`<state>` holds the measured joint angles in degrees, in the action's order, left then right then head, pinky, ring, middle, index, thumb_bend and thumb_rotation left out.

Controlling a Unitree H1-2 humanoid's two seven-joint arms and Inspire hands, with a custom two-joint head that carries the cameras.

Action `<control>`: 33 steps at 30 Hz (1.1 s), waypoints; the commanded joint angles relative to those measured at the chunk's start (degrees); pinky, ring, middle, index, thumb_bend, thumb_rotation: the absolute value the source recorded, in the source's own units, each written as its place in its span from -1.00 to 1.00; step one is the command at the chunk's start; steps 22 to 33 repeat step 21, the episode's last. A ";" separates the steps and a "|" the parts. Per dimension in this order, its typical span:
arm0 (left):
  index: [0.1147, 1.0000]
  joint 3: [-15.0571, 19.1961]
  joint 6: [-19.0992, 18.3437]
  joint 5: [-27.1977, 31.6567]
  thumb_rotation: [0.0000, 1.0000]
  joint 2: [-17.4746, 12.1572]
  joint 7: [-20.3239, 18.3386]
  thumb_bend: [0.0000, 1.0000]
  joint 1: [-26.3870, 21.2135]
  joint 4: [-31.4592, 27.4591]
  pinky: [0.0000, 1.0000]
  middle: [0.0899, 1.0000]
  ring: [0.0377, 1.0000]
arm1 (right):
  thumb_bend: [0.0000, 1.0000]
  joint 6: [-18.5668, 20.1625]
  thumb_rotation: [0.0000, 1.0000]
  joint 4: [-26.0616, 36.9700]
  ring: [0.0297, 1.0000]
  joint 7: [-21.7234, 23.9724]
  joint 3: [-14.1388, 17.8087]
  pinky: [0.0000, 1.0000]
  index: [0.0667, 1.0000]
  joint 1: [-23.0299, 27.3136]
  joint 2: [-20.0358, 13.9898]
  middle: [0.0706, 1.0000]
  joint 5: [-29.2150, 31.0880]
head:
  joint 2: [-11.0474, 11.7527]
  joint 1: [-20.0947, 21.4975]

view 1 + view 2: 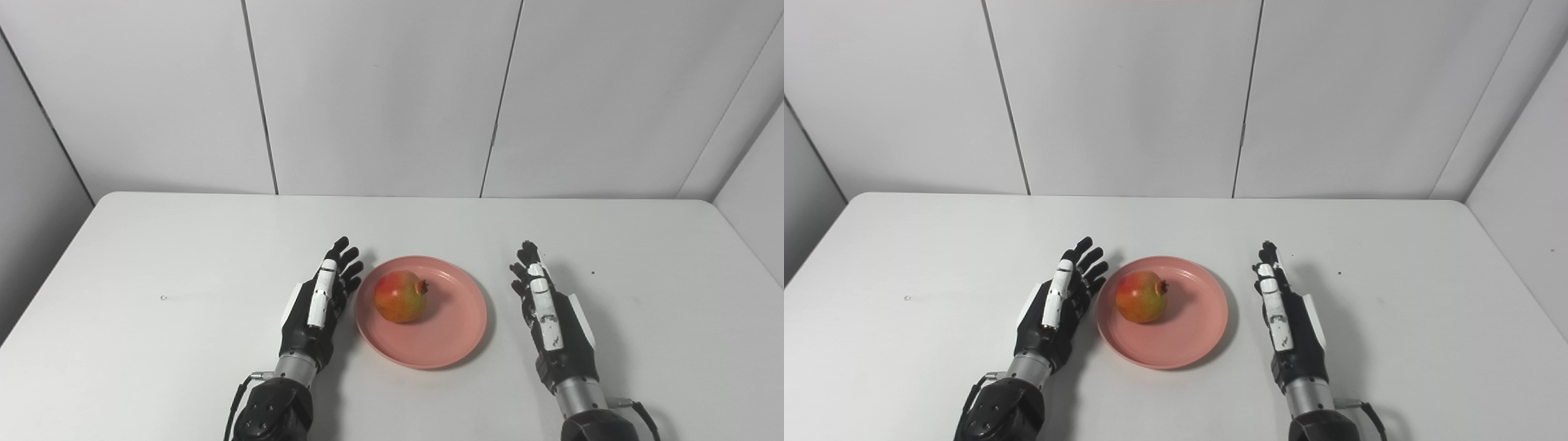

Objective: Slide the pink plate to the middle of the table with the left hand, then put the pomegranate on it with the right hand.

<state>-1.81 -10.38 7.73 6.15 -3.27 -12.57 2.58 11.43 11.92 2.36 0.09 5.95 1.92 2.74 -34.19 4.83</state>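
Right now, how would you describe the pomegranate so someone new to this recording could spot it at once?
On the white table, near its middle, a pink plate lies between the left hand and the right hand. The pomegranate sits on the plate's left part, a round red fruit with a yellow-green patch and a small crown pointing right. Nothing else on the plate is round.

Count on the counter (184, 257): one pink plate (453, 337), lying near the middle and somewhat toward the near edge. One pomegranate (400, 297), resting on that plate, left of its centre. Fruit of other kinds: none counted. Plates total one; fruit total one.

Hands in view: two. One left hand (318, 303), just beside the plate's left rim, fingers apart, holding nothing. One right hand (548, 312), near the plate's right rim but apart from it, fingers extended, holding nothing.

Counters: one, white.
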 commanded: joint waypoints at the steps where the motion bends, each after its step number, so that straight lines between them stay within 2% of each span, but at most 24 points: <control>1: 0.90 0.07 0.89 0.22 1.00 -0.58 -0.56 -0.12 0.36 -1.67 0.94 0.93 0.90 | -0.35 1.57 1.00 3.71 1.00 0.90 -0.46 1.00 1.00 1.17 -0.17 1.00 1.15 | 0.08 -0.03; 5: 0.93 0.05 1.44 0.66 1.00 -0.87 -1.00 -0.11 0.92 -2.22 0.96 0.96 0.93 | -0.36 4.99 1.00 5.89 1.00 0.88 -1.26 1.00 1.00 1.18 -0.12 1.00 1.93 | 0.09 0.13; 10: 0.99 -0.19 2.08 0.90 1.00 -1.16 -1.70 -0.10 1.52 -2.83 1.00 1.00 0.99 | -0.36 6.49 1.00 6.61 1.00 0.28 -1.67 1.00 1.00 1.27 0.03 1.00 1.85 | 0.14 0.07; 17: 1.00 -0.58 2.53 0.71 1.00 -1.20 -2.20 -0.11 1.97 -3.48 1.00 1.00 1.00 | -0.38 5.87 1.00 6.07 1.00 -0.06 -1.88 1.00 1.00 1.26 -0.08 1.00 1.28 | 0.35 0.00; 21: 1.00 -1.35 4.31 -0.40 1.00 -1.65 -2.29 -0.11 2.17 -3.17 1.00 1.00 1.00 | -0.41 5.37 1.00 5.64 1.00 -0.15 -1.95 1.00 1.00 1.14 -0.09 1.00 0.93 | 0.47 -0.06; 33: 1.00 -1.35 4.31 -0.40 1.00 -1.65 -2.29 -0.11 2.17 -3.17 1.00 1.00 1.00 | -0.41 5.37 1.00 5.64 1.00 -0.15 -1.95 1.00 1.00 1.14 -0.09 1.00 0.93 | 0.47 -0.06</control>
